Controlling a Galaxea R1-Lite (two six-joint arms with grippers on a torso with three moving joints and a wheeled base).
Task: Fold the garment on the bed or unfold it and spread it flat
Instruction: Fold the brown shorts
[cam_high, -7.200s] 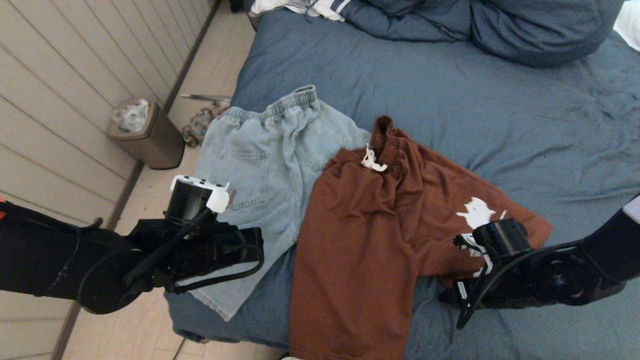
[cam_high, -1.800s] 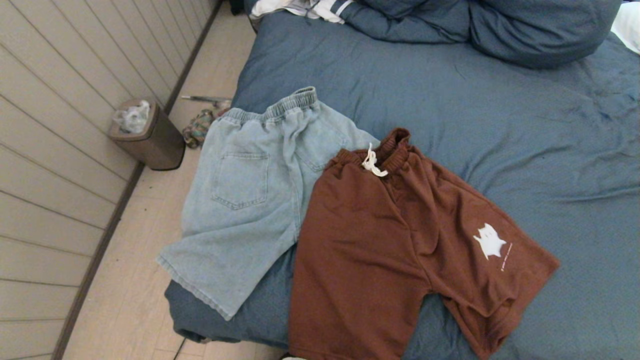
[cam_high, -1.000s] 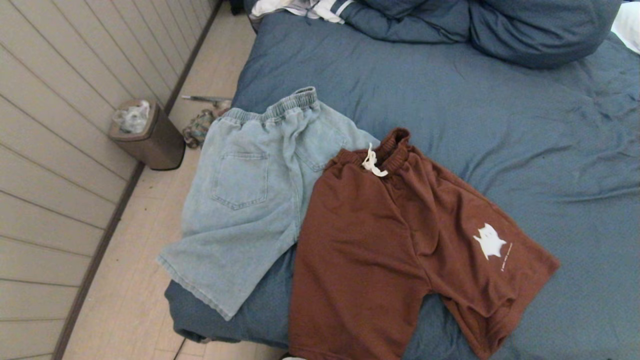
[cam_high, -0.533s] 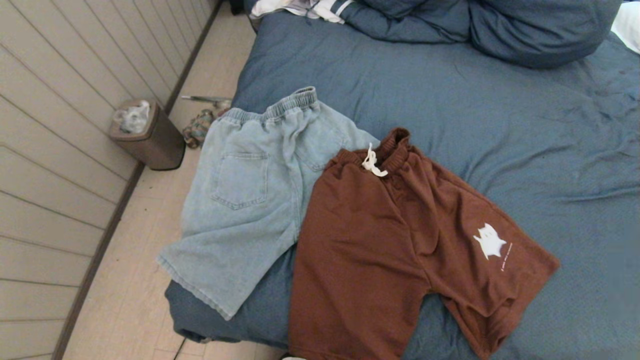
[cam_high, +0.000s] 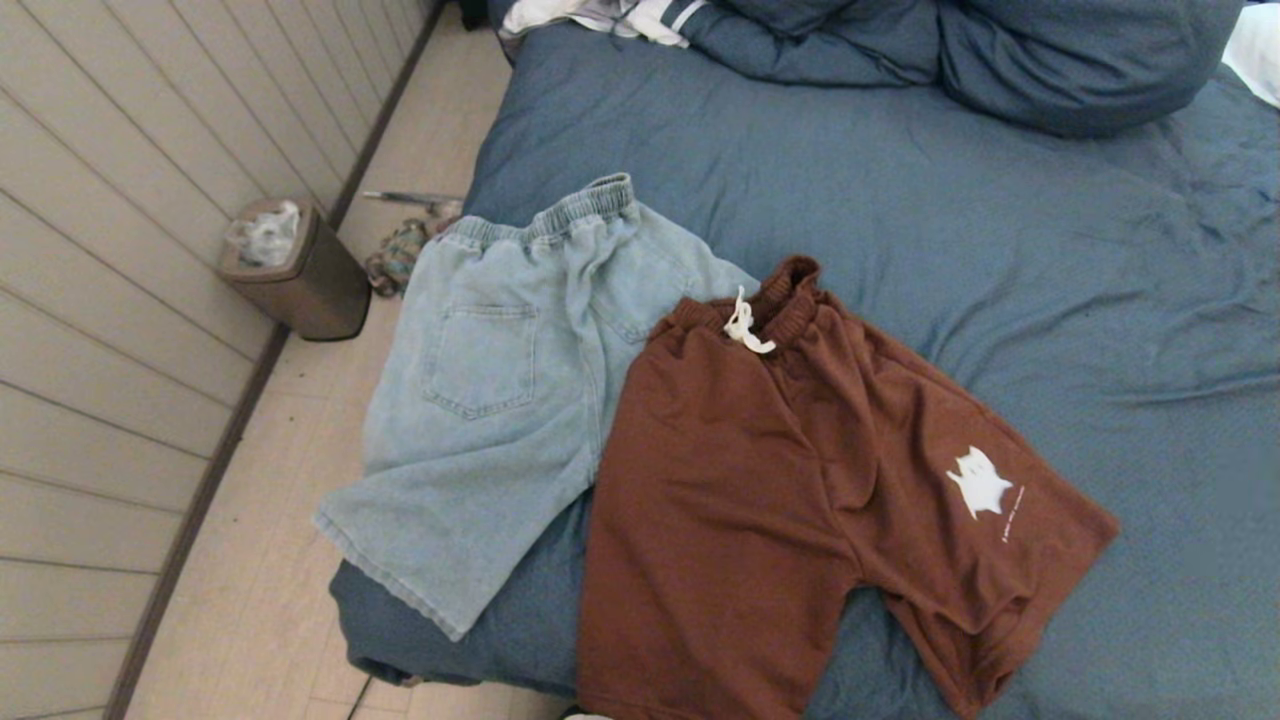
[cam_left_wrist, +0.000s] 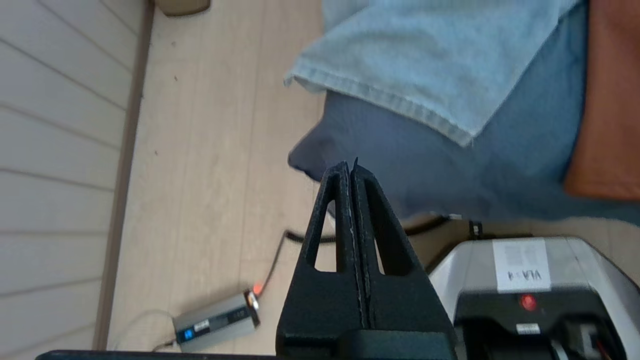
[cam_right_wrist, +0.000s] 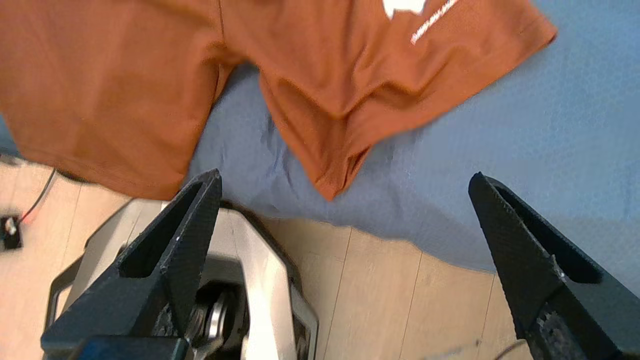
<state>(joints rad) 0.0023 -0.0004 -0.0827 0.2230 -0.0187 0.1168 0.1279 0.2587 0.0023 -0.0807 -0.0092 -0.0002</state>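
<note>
Left claw (cam_left_wrist: 351, 172) closed, above floor (cam_left_wrist: 210, 150), denim shorts (cam_left_wrist: 425, 65) hem overhanging bed (cam_left_wrist: 450, 175) corner

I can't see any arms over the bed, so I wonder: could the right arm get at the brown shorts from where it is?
Probably yes. The right gripper hangs open off the foot of the bed, facing the brown shorts, whose near leg lies uncovered with nothing between it and the jaws.
</note>
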